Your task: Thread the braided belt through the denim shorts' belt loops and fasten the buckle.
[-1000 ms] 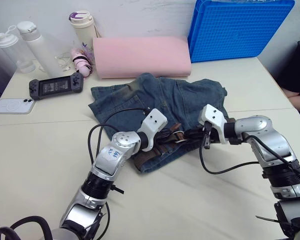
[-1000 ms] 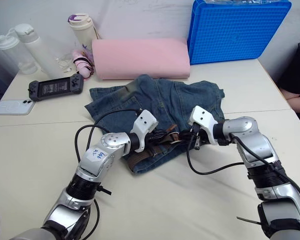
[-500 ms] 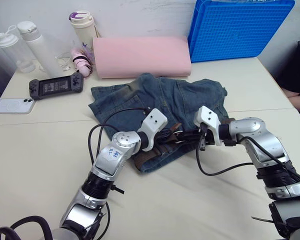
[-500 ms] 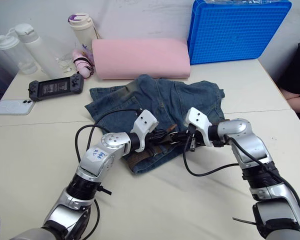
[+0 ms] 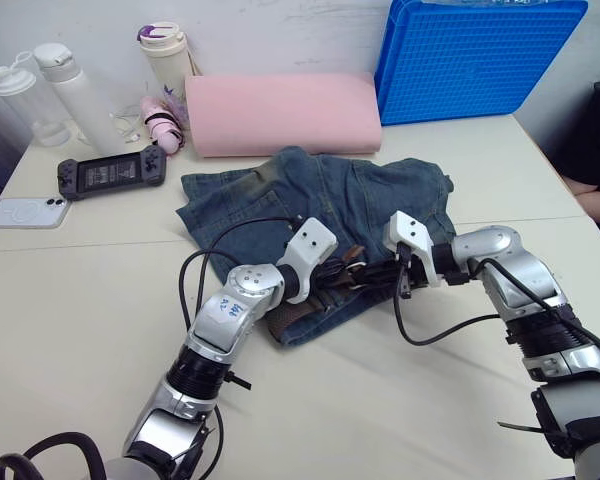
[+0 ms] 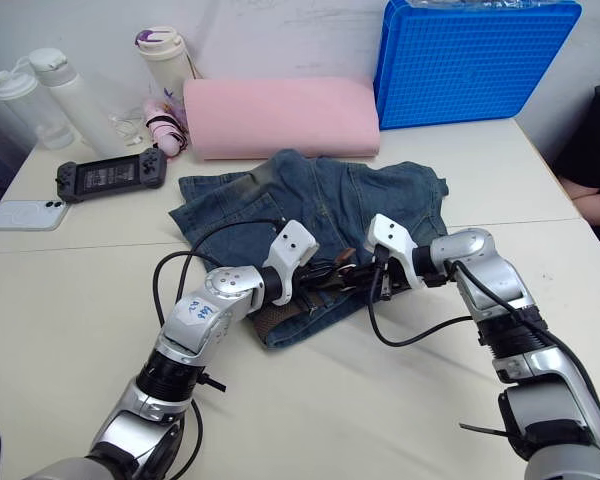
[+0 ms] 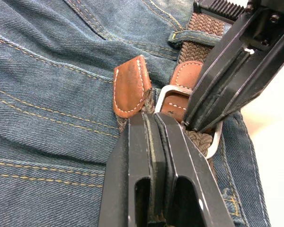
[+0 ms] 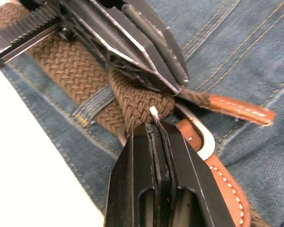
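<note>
Cream tabletop (image 5: 80, 330) against a white wall, denim shorts (image 5: 320, 200) lying flat near the middle, waistband edge toward the robot. Braided belt (image 8: 71, 71) runs along the waistband, passing under one of the belt loops (image 8: 92, 101) in the right wrist view. Left gripper (image 7: 154, 123) has its fingers pressed together on the braided belt right by the tan leather tip (image 7: 130, 87), just beside the buckle (image 7: 213, 142). Right gripper (image 8: 156, 125) is closed too, pinching the thin silver prong of the buckle where the strap bunches; its fingers meet the left gripper's over the silver frame, touching or nearly so. In the head views both grippers converge at the front edge of the shorts, left gripper (image 5: 332, 272) and right gripper (image 5: 390, 272) close together. Behind the shorts a pink foam roll (image 5: 280, 110), a blue crate (image 5: 470, 55) leaning on the wall; far left, a clear bottle, a white bottle, a white tumbler (image 5: 168, 55), a game controller (image 5: 110, 175) and a white phone (image 5: 25, 212)
</note>
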Available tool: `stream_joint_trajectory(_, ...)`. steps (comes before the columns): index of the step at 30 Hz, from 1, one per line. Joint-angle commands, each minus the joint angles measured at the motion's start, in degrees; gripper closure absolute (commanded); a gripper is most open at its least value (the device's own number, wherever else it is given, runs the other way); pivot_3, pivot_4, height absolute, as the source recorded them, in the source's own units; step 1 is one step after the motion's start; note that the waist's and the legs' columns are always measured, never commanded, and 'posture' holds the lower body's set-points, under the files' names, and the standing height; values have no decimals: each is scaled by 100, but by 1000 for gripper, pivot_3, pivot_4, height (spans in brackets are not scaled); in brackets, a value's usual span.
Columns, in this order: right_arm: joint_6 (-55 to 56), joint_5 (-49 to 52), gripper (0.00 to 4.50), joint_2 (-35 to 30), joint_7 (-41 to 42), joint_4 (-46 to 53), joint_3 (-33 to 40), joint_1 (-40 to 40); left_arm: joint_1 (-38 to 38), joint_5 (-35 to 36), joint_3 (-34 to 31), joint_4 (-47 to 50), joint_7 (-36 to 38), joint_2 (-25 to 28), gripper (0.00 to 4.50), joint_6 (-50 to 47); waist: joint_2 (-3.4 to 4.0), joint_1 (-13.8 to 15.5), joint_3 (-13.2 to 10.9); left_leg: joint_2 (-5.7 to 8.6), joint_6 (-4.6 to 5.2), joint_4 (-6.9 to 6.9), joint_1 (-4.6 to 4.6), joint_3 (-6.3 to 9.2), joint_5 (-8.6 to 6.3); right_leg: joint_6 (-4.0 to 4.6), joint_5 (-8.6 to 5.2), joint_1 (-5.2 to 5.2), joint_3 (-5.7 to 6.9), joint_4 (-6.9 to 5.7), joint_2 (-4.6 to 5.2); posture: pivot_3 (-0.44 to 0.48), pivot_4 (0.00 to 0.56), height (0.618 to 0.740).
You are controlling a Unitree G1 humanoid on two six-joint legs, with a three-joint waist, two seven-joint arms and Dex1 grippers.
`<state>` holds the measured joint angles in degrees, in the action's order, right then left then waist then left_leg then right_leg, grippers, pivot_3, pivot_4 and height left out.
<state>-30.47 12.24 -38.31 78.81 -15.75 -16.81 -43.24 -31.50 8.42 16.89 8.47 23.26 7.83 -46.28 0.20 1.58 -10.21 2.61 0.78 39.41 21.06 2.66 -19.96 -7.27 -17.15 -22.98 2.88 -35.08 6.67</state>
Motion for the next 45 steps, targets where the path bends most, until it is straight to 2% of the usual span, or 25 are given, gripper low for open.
stream_joint_trajectory(1,-68,-211,4402,171,318,-639,-388,-86,59,-3,80,119,-42,-112,4500,27,-13,-5,22,-1,0,0,-2,0,0,0,0,1,0,1,-1,0,150,740)
stream_joint_trajectory(7,-136,-49,4402,3,760,-684,-143,-623,207,-15,61,219,-115,-70,4500,-14,-14,-6,23,-2,-1,0,-3,7,-1,0,0,9,5,7,0,0,150,740)
stream_joint_trajectory(13,-40,-109,4402,19,820,-901,-57,-1058,298,-31,114,263,-167,-91,4500,-15,-13,-17,23,-2,-2,-7,5,4,-1,0,0,-7,2,7,0,0,150,740)
stream_joint_trajectory(27,494,-493,4402,256,701,-1405,-154,-918,280,-57,131,282,-161,-75,4500,-15,-13,-13,23,0,-2,-10,6,4,-1,0,0,-9,5,6,2,0,150,740)
stream_joint_trajectory(45,776,-688,4402,394,597,-869,-358,-582,220,-63,110,239,-121,-35,4500,-9,-11,-28,25,-3,-3,-10,2,1,-1,0,0,-9,3,5,-1,0,150,740)
